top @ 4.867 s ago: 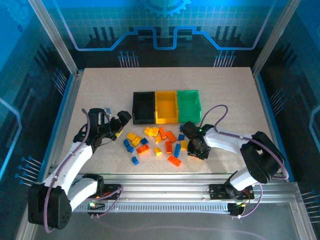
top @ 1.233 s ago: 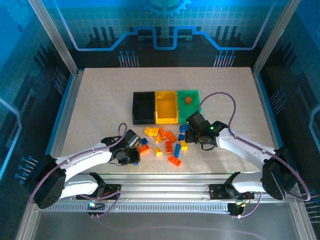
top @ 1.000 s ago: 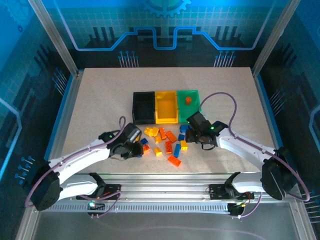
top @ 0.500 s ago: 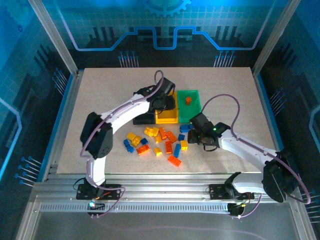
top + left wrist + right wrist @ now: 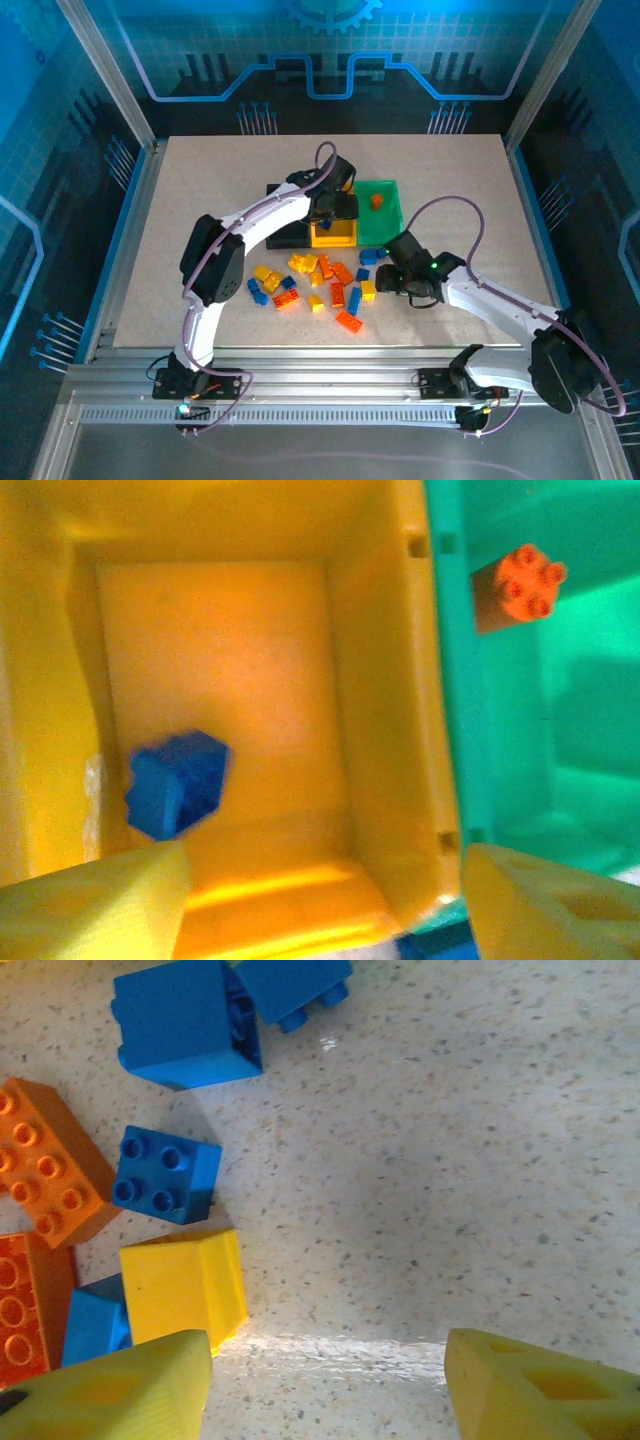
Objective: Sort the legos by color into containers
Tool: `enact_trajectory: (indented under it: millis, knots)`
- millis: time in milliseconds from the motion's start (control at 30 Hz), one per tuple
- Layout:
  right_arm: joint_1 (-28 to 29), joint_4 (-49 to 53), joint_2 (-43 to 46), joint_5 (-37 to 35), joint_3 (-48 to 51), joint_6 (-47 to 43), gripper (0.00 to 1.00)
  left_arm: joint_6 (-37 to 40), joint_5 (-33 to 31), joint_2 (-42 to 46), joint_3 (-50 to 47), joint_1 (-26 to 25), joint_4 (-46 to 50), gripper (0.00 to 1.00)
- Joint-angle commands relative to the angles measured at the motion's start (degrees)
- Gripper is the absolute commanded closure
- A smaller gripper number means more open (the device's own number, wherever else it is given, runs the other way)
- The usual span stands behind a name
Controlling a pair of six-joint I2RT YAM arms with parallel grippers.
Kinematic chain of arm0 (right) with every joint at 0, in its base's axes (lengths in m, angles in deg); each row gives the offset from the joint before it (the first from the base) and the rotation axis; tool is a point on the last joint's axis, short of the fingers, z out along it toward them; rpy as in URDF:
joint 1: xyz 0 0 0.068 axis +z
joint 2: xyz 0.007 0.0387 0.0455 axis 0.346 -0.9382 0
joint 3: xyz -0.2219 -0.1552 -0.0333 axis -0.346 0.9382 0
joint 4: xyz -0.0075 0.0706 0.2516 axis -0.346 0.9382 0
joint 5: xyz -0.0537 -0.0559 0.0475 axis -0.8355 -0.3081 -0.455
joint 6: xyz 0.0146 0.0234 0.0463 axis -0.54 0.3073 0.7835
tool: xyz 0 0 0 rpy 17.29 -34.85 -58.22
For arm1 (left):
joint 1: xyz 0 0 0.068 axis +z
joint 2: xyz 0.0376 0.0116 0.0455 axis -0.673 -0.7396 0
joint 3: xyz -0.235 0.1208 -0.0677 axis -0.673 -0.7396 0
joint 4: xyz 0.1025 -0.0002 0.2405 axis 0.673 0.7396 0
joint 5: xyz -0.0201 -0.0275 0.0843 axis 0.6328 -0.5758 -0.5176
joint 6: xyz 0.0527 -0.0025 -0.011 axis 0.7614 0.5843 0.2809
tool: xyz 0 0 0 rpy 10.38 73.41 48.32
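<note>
My left gripper (image 5: 320,900) hangs open over the yellow bin (image 5: 385,680), in the top view (image 5: 333,212) at the middle of the row of containers. A blue lego (image 5: 178,783), blurred, is down inside that bin, free of the fingers. One orange lego (image 5: 515,585) lies in the green bin (image 5: 388,222). The black bin (image 5: 283,222) is partly hidden by the left arm. My right gripper (image 5: 325,1380) is open low over bare table at the right edge of the lego pile (image 5: 315,280), a yellow lego (image 5: 185,1285) just beside its left finger.
Loose blue legos (image 5: 188,1020) and an orange one (image 5: 50,1160) lie left of the right gripper. The table (image 5: 200,200) has free room left of the bins and right of the pile. Metal frame posts and a rail border it.
The left gripper has opened above the yellow bin and the blue lego has left it. The right gripper has shifted slightly nearer and opened wider.
</note>
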Motion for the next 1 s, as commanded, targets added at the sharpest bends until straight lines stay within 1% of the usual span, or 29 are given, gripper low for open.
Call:
enact_trajectory:
  millis: [0, 33, 167, 300, 433, 533, 667, 800, 867, 967]
  knots:
    - [0.14, -4.6, -2.02, 3.83, 0.46, 0.08, 0.38, -0.82, 1.74, 10.2, -1.83, -1.42, -2.85, 0.07]
    - [0.45, -5.2, -2.85, 4.35, 0.34, -0.12, 0.38, -0.79, 1.83, 12.64, -3.61, -1.79, -3.86, 0.01]
    - [1.57, -7.48, -6.51, 5.8, -0.41, -0.45, 0.36, -1.15, 1.99, 22.6, -13.62, -3.4, -7.15, 0.01]
    - [2.48, -9.06, -10.13, 6.28, -1.78, -0.32, 0.35, -3.88, 1.51, 33.65, -28.65, -4.17, -11.53, 0.01]
    - [3.18, -10.2, -13.14, 6.92, -3.05, -0.55, 0.35, -5.99, 0.71, 42.37, -39.67, -4.17, -12.36, 0.01]
    - [3.24, -9.38, -15.06, 6.82, -3.9, -0.31, 0.35, -7.09, 0.29, 47.34, -44.66, -4.15, -11.84, 0.01]
    - [3.56, -8.82, -15.97, 6.23, -3.89, 0.56, 0.35, -8.4, -0.53, 51.54, -49.18, -4.13, -10.87, 0.01]
    - [4.78, -10.86, -13.48, 6.26, -3.5, 0.1, 0.33, -9.95, -0.88, 54.82, -52.84, -4.09, -10.62, 0.01]
    - [5.54, -11.28, -11.89, 5.2, -3.5, 0.06, 0.31, -10.49, -0.99, 56.33, -54.26, -4.1, -10.86, 0.01]
    - [5.72, -11.47, -10.6, 4.64, -3.81, 0.25, 0.32, -10.73, -1.34, 57.97, -55.39, -4.16, -10.91, 0.01]
